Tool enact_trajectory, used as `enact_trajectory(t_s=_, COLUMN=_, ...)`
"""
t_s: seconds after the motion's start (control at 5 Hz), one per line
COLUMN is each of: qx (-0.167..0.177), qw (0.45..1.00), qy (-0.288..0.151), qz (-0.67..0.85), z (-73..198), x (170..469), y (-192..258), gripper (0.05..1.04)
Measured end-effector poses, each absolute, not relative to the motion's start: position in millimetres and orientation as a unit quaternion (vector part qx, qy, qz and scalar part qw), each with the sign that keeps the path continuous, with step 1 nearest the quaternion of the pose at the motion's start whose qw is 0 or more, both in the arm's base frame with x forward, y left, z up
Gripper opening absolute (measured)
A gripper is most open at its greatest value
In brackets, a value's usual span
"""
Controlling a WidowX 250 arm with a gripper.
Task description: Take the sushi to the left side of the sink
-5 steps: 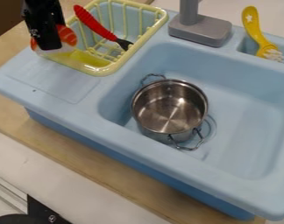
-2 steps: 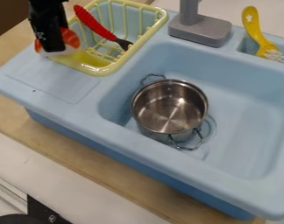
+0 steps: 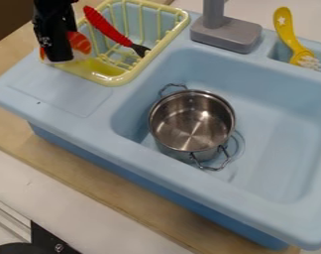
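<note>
The jaws of the black gripper (image 3: 59, 55) are closed on the sushi (image 3: 80, 43), which shows on both sides of them, orange with stripes above and white below. The sushi is at the near left corner of the yellow dish rack (image 3: 158, 45), overlapping it in the view; if it touches the rack, I cannot tell. The arm comes down from the top edge, to the left of the rack.

Inside the rack leans a utensil with red handle (image 3: 107, 26), its dark tip low, toward the right side of the rack. The rack stands on the blue sink (image 3: 64, 101), and the flat panel of this sink lies just in front of the rack. To the right of the rack is the grey faucet (image 3: 227, 34). Nearer and to the right of the rack, a metal pot (image 3: 191, 121) is upright in the basin, with two handles. Well apart from the rack, at far right, a yellow brush (image 3: 286, 29) rests with white bristles in a small compartment. Under everything is the wooden bench (image 3: 117, 192).
</note>
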State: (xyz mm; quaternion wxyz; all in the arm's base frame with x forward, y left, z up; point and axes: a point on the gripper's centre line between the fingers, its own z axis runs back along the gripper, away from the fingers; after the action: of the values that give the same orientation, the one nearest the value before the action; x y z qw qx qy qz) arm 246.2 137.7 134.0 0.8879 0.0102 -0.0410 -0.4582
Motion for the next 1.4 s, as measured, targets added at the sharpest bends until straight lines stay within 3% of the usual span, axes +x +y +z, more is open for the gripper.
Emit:
enact_trajectory(t_s=0.2, qx=0.009, qw=0.886, qy=-0.037, qz=-0.462, z=137.6, x=244.0, y=134.8, gripper=1.005)
enact_trajectory(t_s=1.0, qx=0.067, qw=0.863, qy=-0.059, qz=-0.497, z=171.3, x=252.6, y=108.1, gripper=1.000)
enact_trajectory(t_s=1.4, qx=0.042, qw=0.829, qy=-0.056, qz=-0.555, z=167.5, x=246.3, y=76.7, gripper=1.000)
